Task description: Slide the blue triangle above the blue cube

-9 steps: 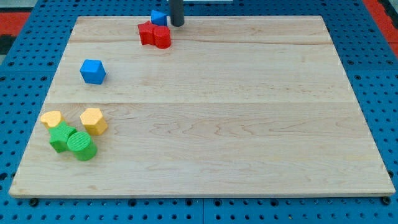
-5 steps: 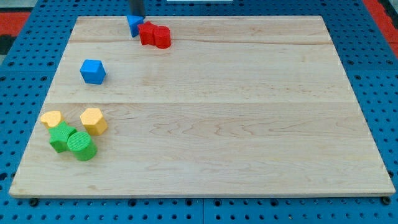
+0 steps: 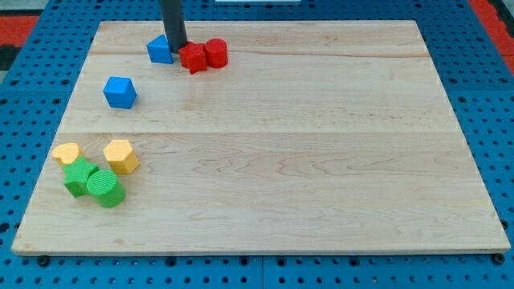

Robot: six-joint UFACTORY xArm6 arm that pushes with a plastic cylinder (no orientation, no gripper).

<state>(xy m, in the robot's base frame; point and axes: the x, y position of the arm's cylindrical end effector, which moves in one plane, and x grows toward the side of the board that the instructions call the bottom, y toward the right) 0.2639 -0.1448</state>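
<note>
The blue triangle lies near the view's top, left of centre. My tip stands right against its right side, between it and a red block. The blue cube sits lower and further left, apart from the triangle. The triangle is up and to the right of the cube.
A red cylinder touches the red block on its right. At the view's lower left sit a yellow heart-like block, a yellow hexagon block, a green block and a green cylinder. The wooden board lies on a blue pegboard.
My tip moved left and then down, pushing the blue triangle left and down, past the red blocks. The two red blocks shifted slightly down and right.
</note>
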